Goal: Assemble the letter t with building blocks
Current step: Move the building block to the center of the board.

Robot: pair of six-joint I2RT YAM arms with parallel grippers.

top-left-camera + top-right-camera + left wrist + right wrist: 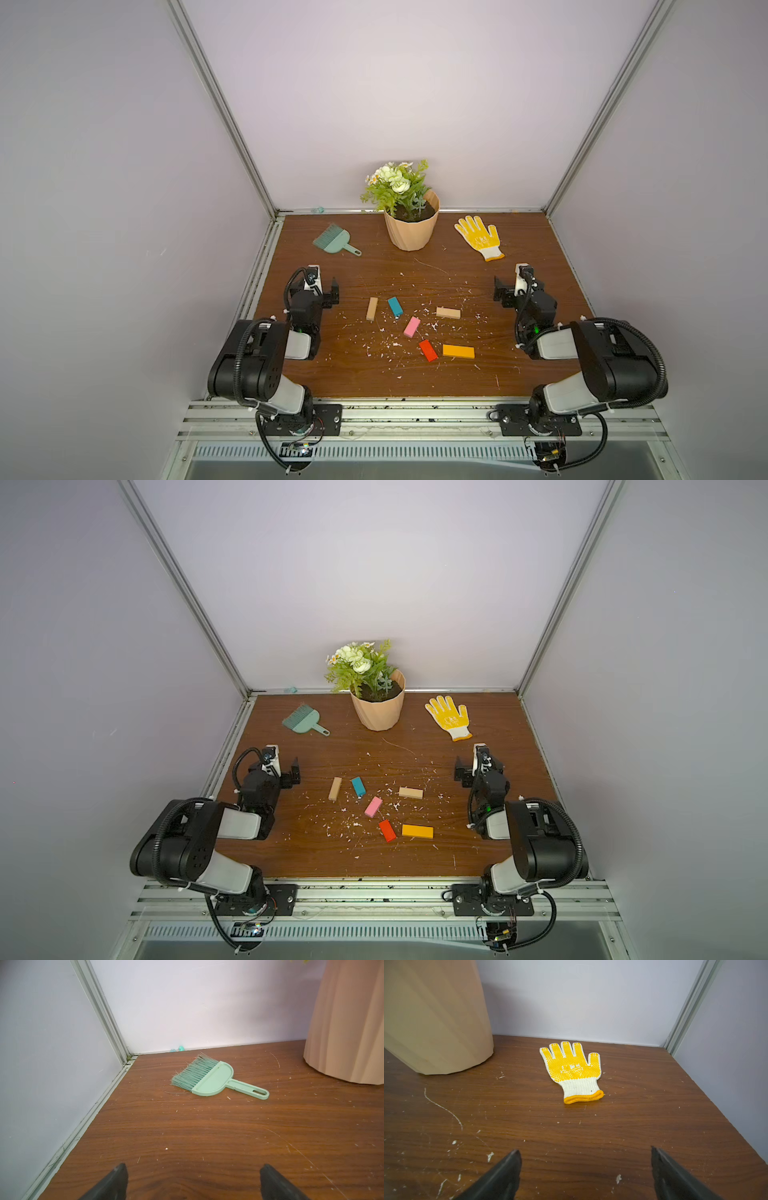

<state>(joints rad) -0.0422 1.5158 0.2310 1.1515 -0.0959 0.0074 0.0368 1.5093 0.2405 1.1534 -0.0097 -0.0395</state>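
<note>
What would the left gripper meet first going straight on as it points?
Probably the green brush; only bare table lies between. Height is unclear, so the left gripper might touch table first.

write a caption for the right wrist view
Right gripper, jaws open, faces a yellow-dotted white knit glove near a ribbed beige pot.

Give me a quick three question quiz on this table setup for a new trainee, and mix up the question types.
1. How many blocks lie on the table?
2. True or false: the left gripper holds a block.
3. What lies ahead of the right gripper? A brush, B glove, C pink block.
Key: 1 six. 2 false, its jaws are open and empty. 3 B.
</note>
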